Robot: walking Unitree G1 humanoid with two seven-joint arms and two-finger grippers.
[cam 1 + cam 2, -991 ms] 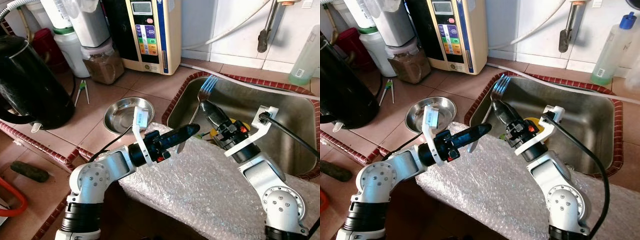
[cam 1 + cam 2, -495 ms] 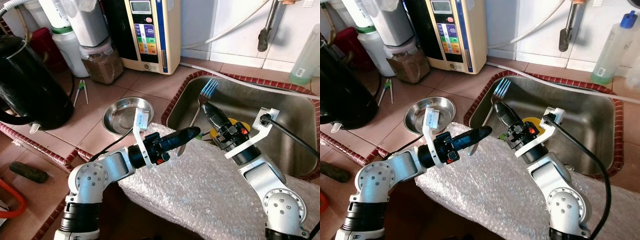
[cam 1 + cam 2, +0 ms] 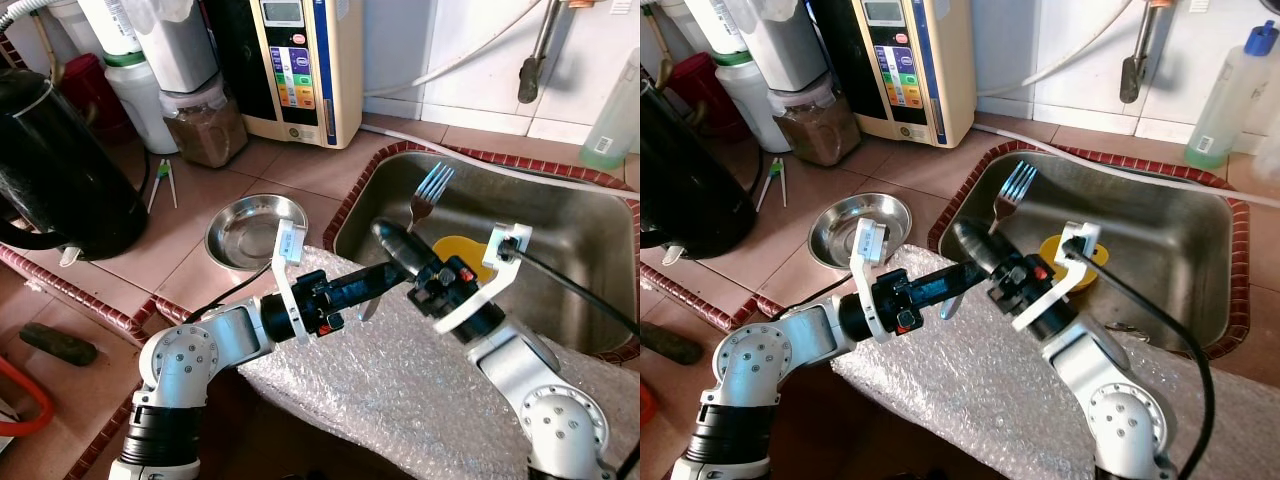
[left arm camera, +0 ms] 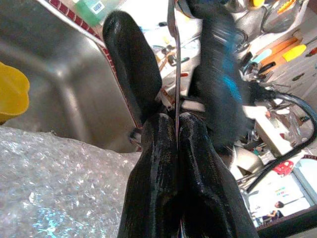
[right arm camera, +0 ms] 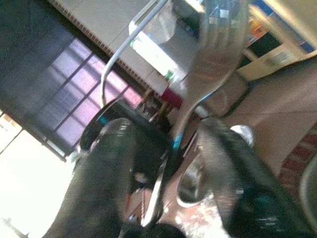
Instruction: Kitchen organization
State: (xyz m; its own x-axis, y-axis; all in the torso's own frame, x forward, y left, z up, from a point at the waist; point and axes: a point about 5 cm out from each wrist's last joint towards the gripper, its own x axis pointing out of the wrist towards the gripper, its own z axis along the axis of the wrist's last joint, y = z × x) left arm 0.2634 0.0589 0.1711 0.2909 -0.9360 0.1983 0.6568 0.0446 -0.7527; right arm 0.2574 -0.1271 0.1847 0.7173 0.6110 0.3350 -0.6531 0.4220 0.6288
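The left gripper (image 3: 375, 283) pinches the fork (image 3: 428, 192) handle over the bubble wrap (image 3: 420, 380); tines point toward one o'clock above the sink (image 3: 560, 210). The right gripper (image 3: 392, 240), fingers spread, flanks the handle.

Daylight fell on a terracotta-tiled desk (image 3: 290, 165) edged in dark red brick trim, with a stainless sink (image 3: 560, 225) sunk into it. White wall tiles (image 3: 470, 60) ran behind, a white hose (image 3: 470, 50) slung across them, and a black kettle (image 3: 55, 170), a water purifier (image 3: 300, 65) and a green-liquid bottle (image 3: 618, 110) stood along the back. Bubble wrap (image 3: 400, 380) covered the front edge.
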